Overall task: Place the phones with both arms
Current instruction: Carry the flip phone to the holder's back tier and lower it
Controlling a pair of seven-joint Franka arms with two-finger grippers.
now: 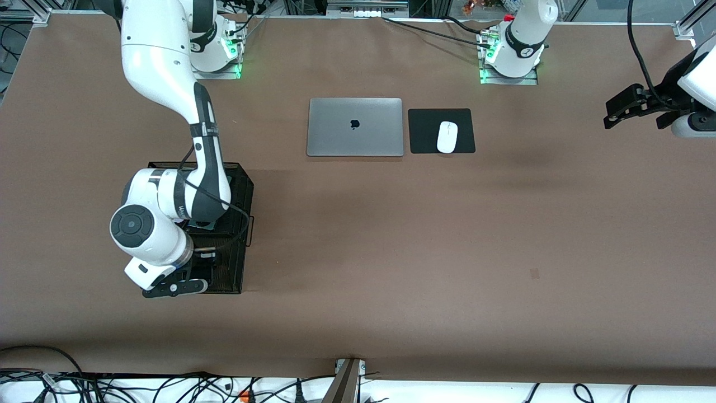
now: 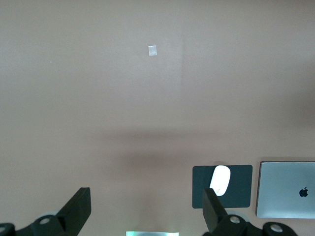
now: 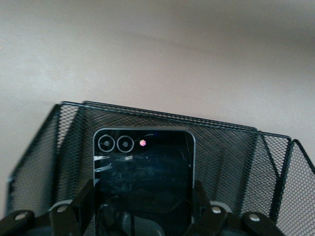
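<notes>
A black phone [image 3: 143, 162] with two round camera rings stands between the fingers [image 3: 84, 199] of my right gripper [image 3: 143, 196], which is shut on it. The phone is above a black wire-mesh basket [image 3: 226, 147]. In the front view the right arm reaches down over that basket [image 1: 241, 193] at the right arm's end of the table, and its wrist hides the phone there. My left gripper [image 1: 623, 106] hangs open and empty above the bare table at the left arm's end. The left wrist view shows its fingers [image 2: 78, 206] wide apart with nothing between them.
A closed grey laptop [image 1: 355, 127] lies near the arm bases. Beside it, a white mouse [image 1: 447, 136] sits on a black pad [image 1: 425, 131]. The left wrist view also shows the laptop [image 2: 288, 189] and the mouse [image 2: 220, 179]. A small tape mark [image 1: 534, 273] is on the brown table.
</notes>
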